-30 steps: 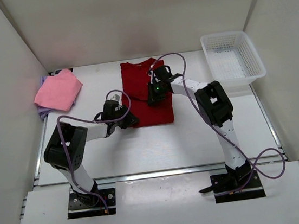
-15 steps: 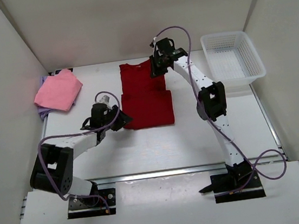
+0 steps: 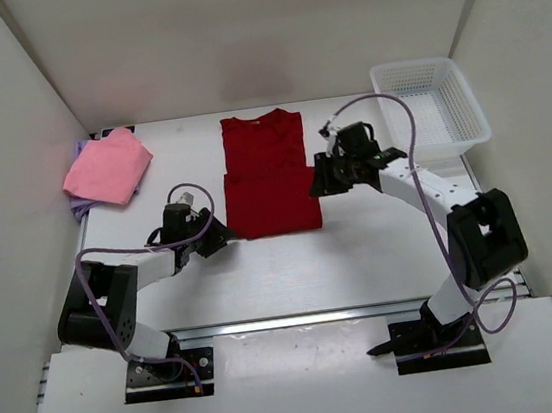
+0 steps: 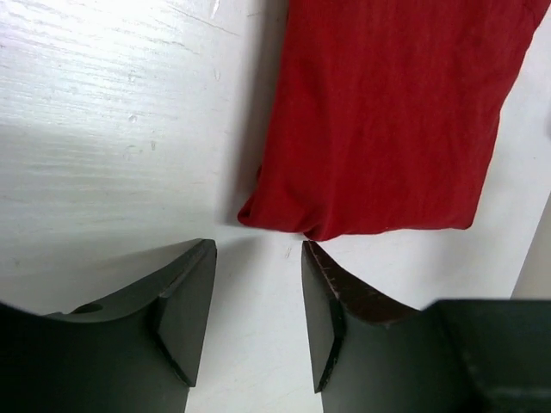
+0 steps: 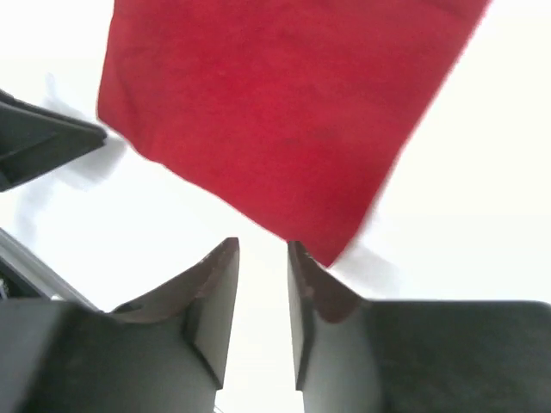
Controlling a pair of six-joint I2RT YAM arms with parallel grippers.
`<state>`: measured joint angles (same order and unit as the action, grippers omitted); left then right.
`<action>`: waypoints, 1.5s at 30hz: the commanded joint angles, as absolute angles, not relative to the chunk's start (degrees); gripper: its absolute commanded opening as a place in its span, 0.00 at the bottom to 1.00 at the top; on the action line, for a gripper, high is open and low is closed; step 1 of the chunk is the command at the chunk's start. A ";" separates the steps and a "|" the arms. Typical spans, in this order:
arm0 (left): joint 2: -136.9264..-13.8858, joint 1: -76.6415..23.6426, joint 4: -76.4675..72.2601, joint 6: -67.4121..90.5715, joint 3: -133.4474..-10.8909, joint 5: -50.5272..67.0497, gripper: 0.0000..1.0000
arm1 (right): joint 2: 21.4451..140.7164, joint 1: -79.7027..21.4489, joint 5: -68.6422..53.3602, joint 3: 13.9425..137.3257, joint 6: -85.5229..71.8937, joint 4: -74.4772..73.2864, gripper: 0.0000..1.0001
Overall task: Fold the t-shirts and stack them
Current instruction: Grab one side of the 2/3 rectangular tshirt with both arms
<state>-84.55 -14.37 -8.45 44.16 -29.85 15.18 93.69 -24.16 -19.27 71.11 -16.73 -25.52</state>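
Right hand [image 3: 318, 181] has risen beside the half-folded dark red t-shirt [image 3: 268, 172]; it and left hand [image 3: 222, 238] gape empty.

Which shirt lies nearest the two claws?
The dark red t-shirt, lying alone in the middle; the pink t-shirt rests on the lavender t-shirt far off to the left.

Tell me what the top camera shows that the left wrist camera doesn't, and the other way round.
Only the top view: the pink shirt lying on the lavender one, the white basket, and the right arm.
Only the left wrist view: the empty gap between its own fingers, and bunched fabric at a corner of the dark red shirt just beyond them.
Both: that dark red shirt on the white table.
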 commanded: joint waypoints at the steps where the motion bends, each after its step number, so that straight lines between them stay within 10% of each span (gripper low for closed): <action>1: -85.60 -14.68 -11.51 44.73 -29.71 16.17 0.55 | 90.98 -21.19 -24.07 58.32 -22.48 -8.98 0.30; 19: -91.14 -15.65 -17.75 48.34 -30.85 15.03 0.29 | 99.05 -16.34 -34.28 39.72 -40.34 24.07 0.38; 27: -90.35 -16.52 -12.85 47.29 -33.31 12.40 0.04 | 100.90 -16.52 -34.63 40.78 -41.13 24.43 0.03; 45: -50.58 -27.33 22.90 44.10 -16.09 10.45 0.00 | 63.85 -29.41 -26.56 14.77 -39.10 3.90 0.00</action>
